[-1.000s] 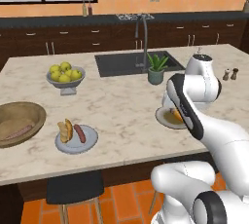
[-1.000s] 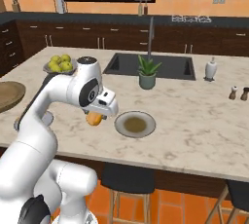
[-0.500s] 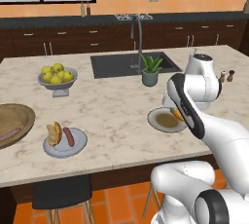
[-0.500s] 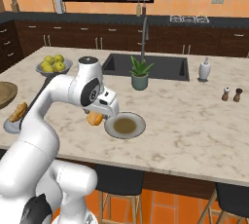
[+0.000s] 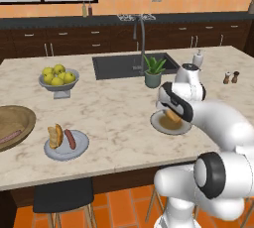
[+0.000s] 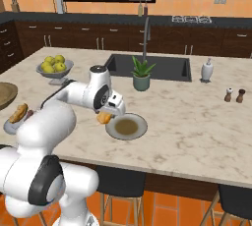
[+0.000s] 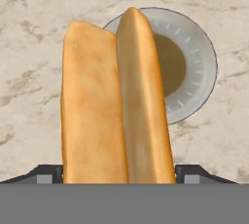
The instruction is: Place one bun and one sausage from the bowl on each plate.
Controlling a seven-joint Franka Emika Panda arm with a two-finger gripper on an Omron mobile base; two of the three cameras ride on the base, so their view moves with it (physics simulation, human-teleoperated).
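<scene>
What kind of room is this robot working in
A home-style kitchen, rendered in simulation. A marble island counter holds a built-in sink with a tall faucet, dark cabinets line the back wall, and stools tuck under the island.

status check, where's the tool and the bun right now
Tool shut on bun, over near edge of grey plate. Plate bare. Other plate has bun and sausage. Nothing in the way.

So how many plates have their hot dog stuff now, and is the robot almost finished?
One plate looks done: it holds a bun and a sausage. The gripper is holding a second bun above the other plate, which is bare. Left to do: set this bun down, then bring a sausage from the wooden bowl. So roughly halfway.
</scene>
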